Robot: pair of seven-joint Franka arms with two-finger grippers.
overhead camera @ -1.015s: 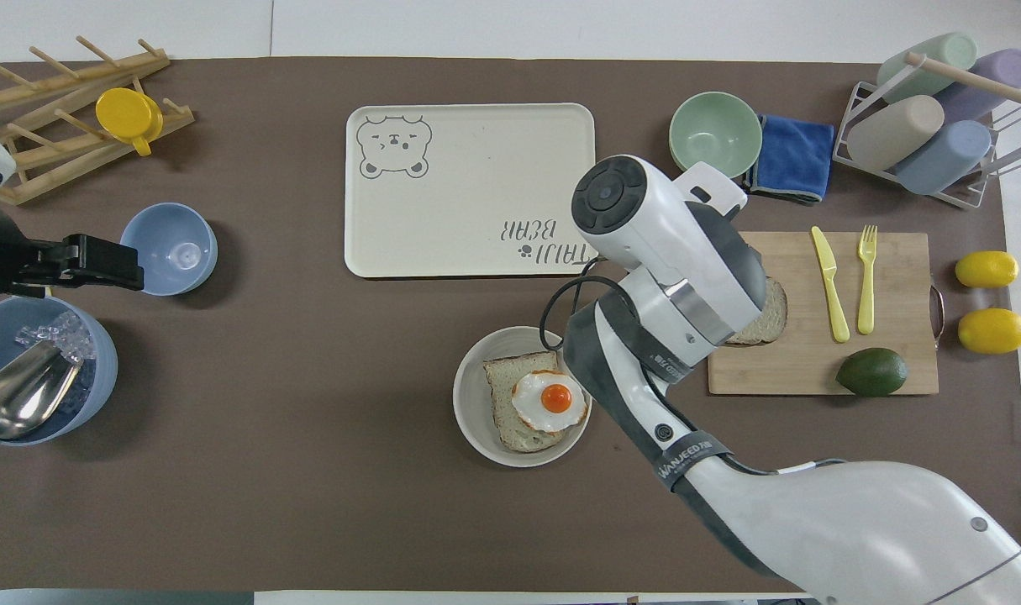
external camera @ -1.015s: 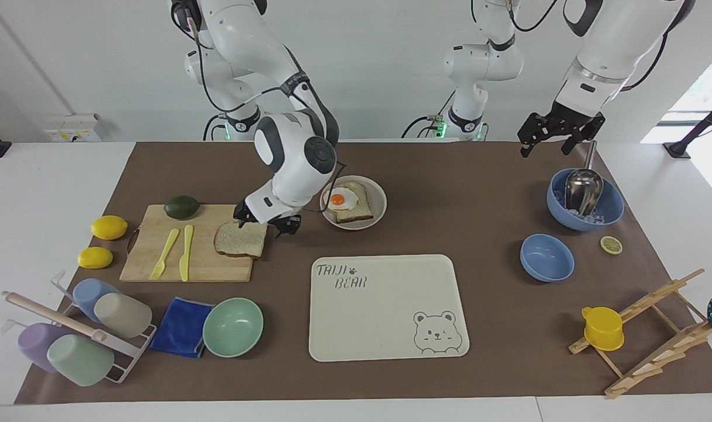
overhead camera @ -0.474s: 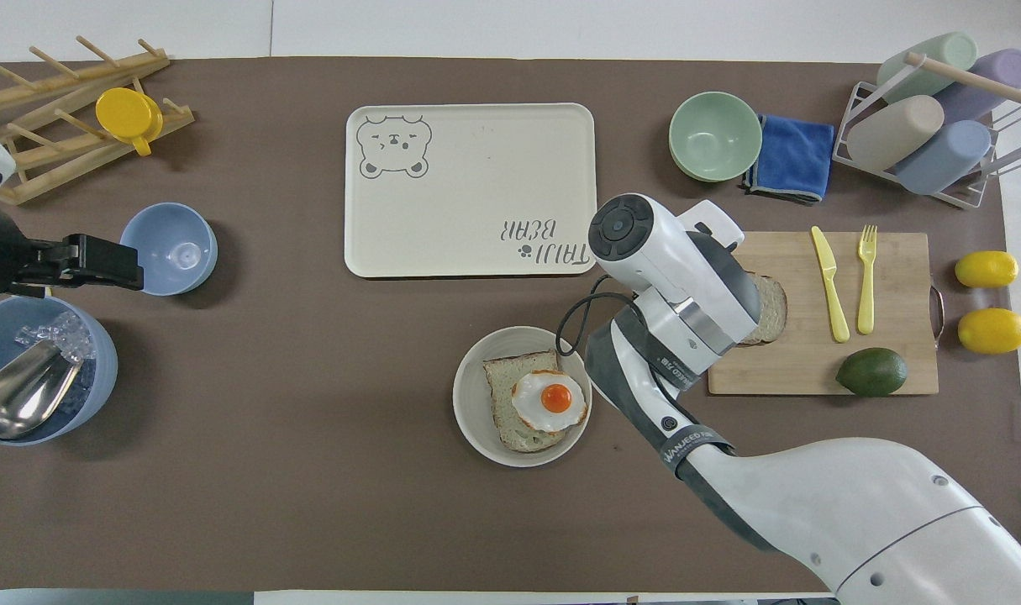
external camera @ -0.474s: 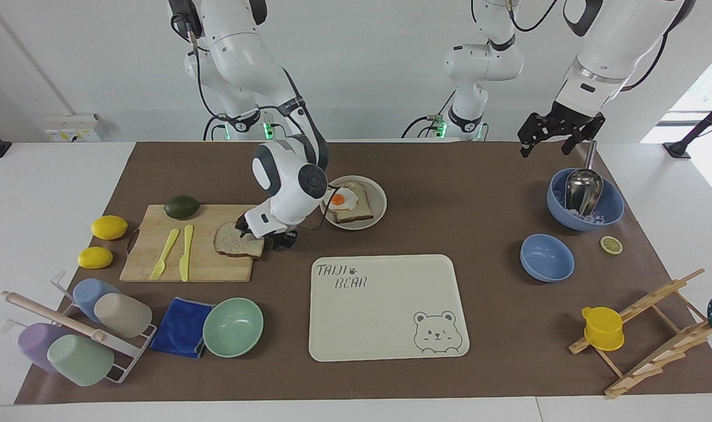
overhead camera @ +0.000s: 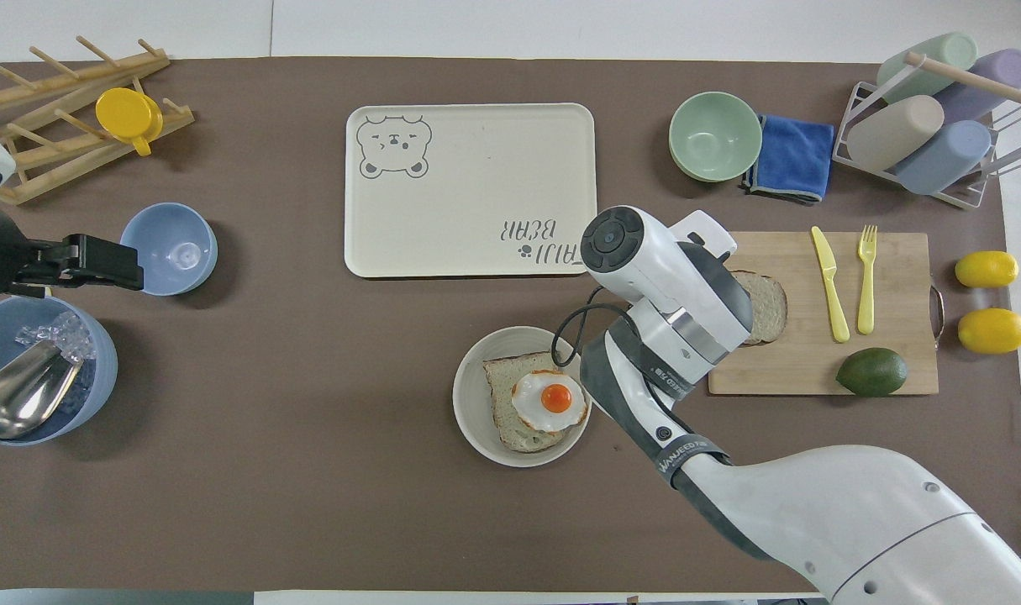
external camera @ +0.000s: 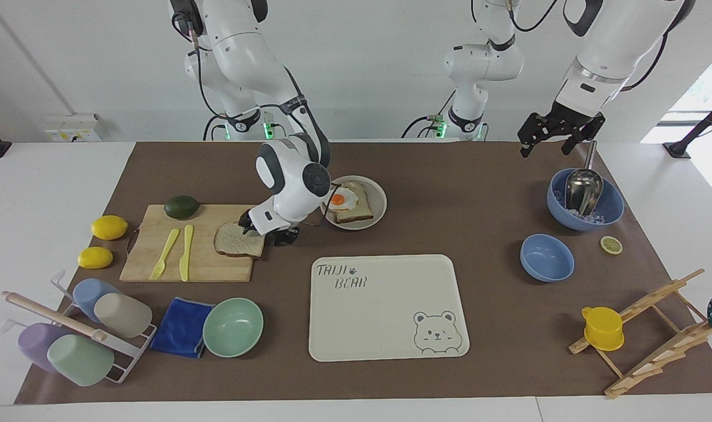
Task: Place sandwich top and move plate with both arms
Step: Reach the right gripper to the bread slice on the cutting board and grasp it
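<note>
The sandwich top lies flat on the wooden cutting board, at the board's end nearest the plate; part of it shows in the overhead view. My right gripper is low over that end of the slice, open, with one finger on the slice's edge and the other off the board. The plate sits beside the board, nearer to the robots, and holds a bread slice with a fried egg. My left gripper waits open in the air by the big blue bowl.
The bear-printed tray lies farther from the robots than the plate. An avocado, a yellow knife and a fork are on the board. A mint-green bowl, a blue cloth, lemons, a cup rack, a small blue bowl and a wooden rack are around.
My right arm has come down and drawn in, bringing its gripper lower onto the plate-side end of the sandwich top. The slice and the left arm have not moved.
</note>
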